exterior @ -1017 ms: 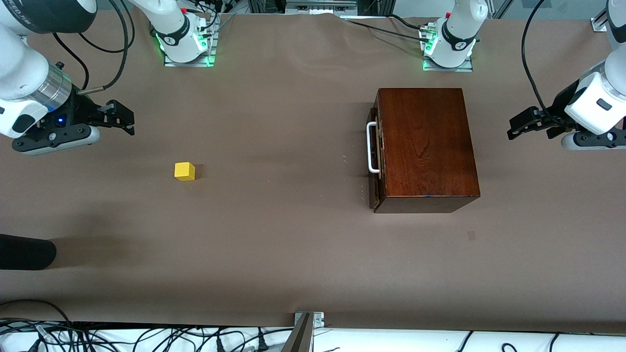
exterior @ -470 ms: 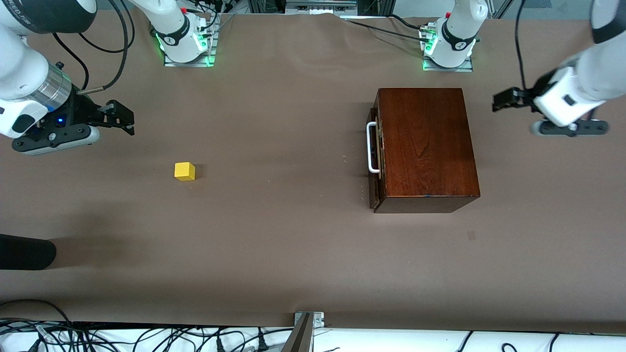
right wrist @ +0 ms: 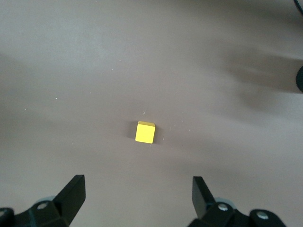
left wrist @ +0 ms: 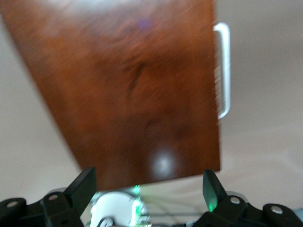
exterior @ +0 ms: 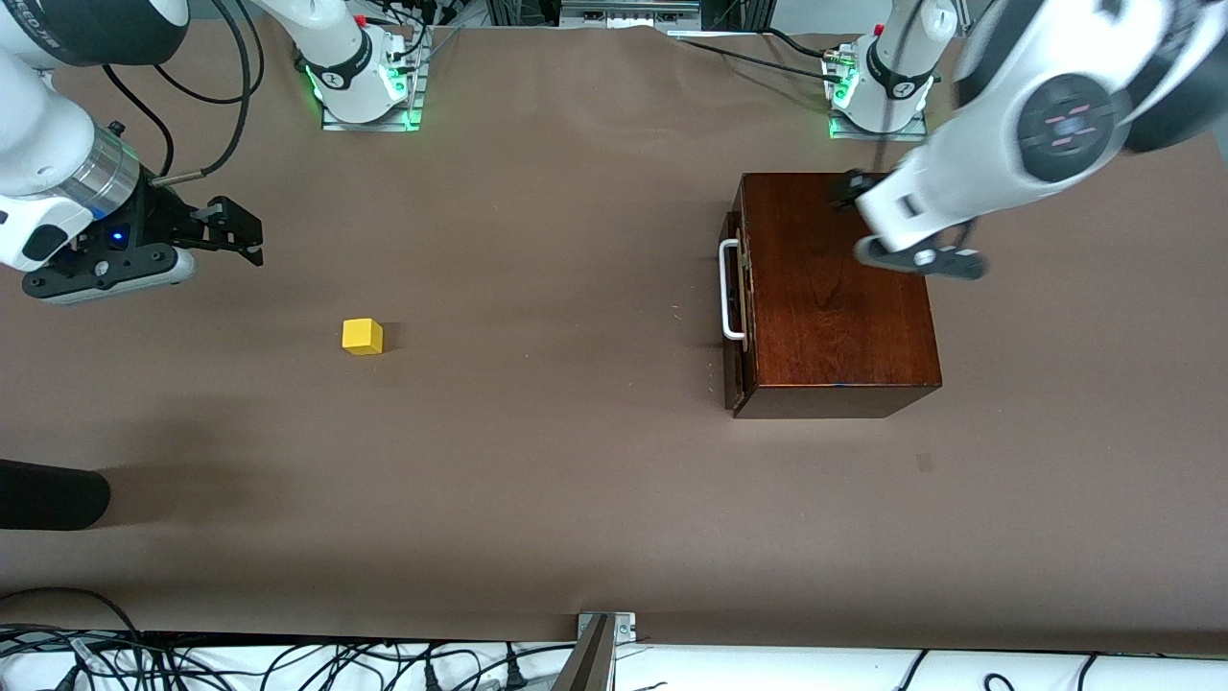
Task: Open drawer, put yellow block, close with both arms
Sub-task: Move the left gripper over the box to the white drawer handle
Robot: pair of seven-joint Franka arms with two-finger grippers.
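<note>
Fingers of the left gripper [left wrist: 147, 189] stand wide apart and hold nothing, over the top of the wooden box [exterior: 835, 288]. The right gripper [exterior: 230, 230] is spread open too, empty, waiting over bare table at the right arm's end.

The drawer [exterior: 737, 317] is closed, its front facing the right arm's end of the table, with the white handle [exterior: 729, 290] standing proud of it. That handle looks stiff and is the obvious place to hook or pinch; the drawer should slide lightly, though the box may shift if pulled hard. The yellow block [exterior: 363, 336] sits on the table well apart from the box, nearer the front camera than the right gripper. It looks light and rigid, easy to pinch across two flat sides.

A second ago the left gripper hung out past the box toward the left arm's end; it has swung in over the box. The right arm has not moved.
</note>
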